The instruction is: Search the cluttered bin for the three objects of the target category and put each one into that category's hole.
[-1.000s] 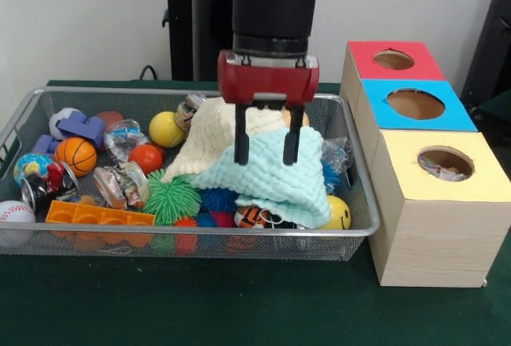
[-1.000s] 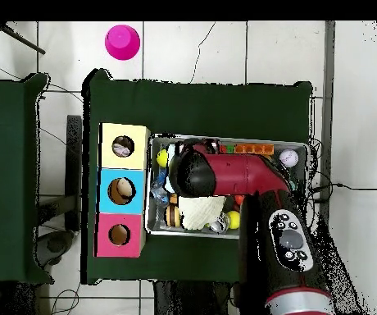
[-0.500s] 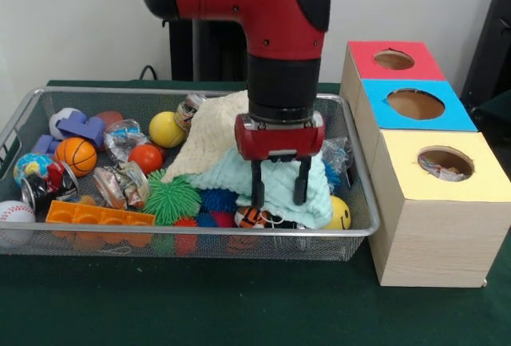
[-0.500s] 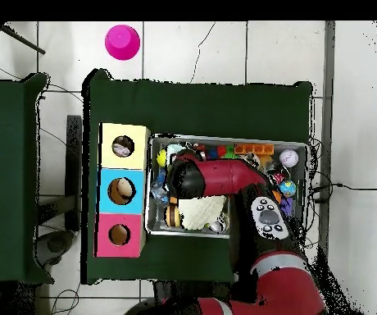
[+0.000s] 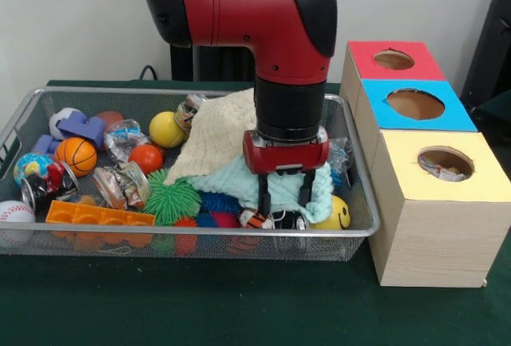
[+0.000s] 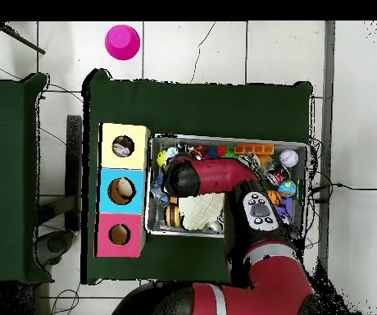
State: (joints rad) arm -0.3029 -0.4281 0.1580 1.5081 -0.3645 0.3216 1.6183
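Mint-green knitted cloth (image 5: 299, 186) fills the wire mesh bin (image 5: 351, 230) right where your gripper (image 5: 284, 203) has dropped in, fingers spread and empty. Directly below them lies the orange-and-black striped toy (image 5: 254, 220), half buried under that cloth.

Silvery wire-mesh bin (image 5: 24, 118), nubbly knitted cloths (image 5: 219, 134), wood-grain box (image 5: 431, 238), matt green table cover (image 5: 200, 306), glossy red arm (image 5: 239, 2)

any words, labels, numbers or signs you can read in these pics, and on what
No readable text, number or brand in either view.
Yellow ball: a smiley face, the one sign I can make out.
Wrapped packets: there may be print on them, but it is too blurred to read.
Arm's button pad: marks too small to read.
Boxes: plain colours, no labels.
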